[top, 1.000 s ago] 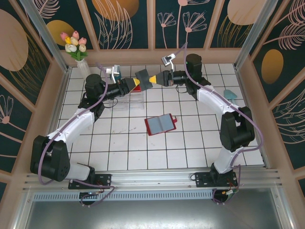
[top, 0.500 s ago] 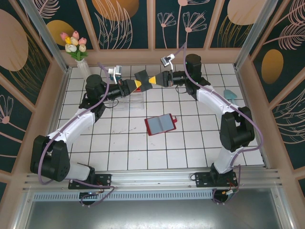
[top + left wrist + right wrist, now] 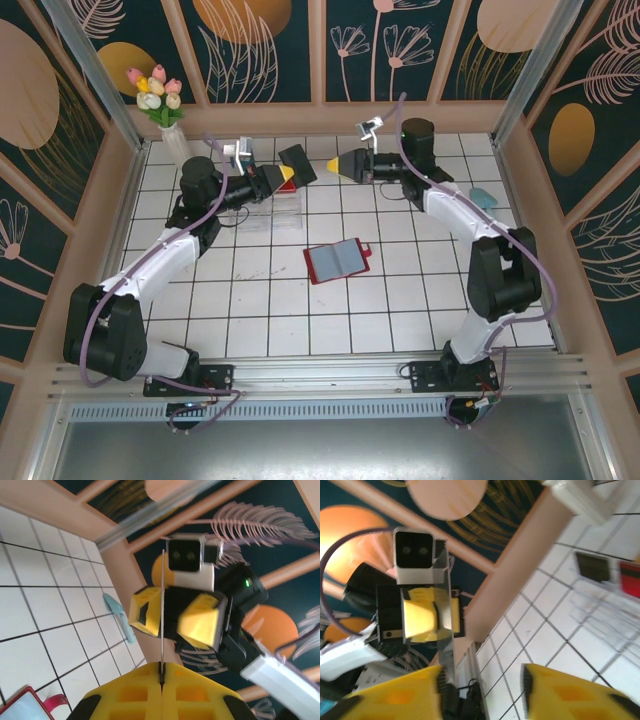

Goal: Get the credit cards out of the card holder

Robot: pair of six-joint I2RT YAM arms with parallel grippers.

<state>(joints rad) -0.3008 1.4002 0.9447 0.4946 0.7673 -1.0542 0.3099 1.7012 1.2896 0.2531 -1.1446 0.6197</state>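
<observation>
Gripping a dark credit card [image 3: 298, 162] by one end, the left gripper [image 3: 286, 174] has its fingers closed flat on it, raised above the far part of the tiled table [image 3: 250, 300]. In the left wrist view the card appears edge-on, as a thin line rising from the seam between the two yellow pads [image 3: 130, 695]. Its face and any marking cannot be read there.

The right gripper [image 3: 336, 164] faces the card's free end from the right, just apart from it and not touching. Its fingers are spread with nothing between them. The right wrist view confirms this, with a bare gap between the yellow fingertips [image 3: 565, 695].

The card holder [image 3: 338, 260] lies open on the table, well apart from both grippers, with its grey-blue pockets facing up and its red tab to the right. Whether a card sits in those pockets cannot be told from above. In the left wrist view the frame's lower left edge cuts the holder down to one corner.

A clear stand [image 3: 268, 208] sits beneath the left wrist, partly hidden by the arm, with a red card in it. In the right wrist view both are blurred. A pale blue item [image 3: 483, 196] lies near the right wall and is too small to identify.
</observation>
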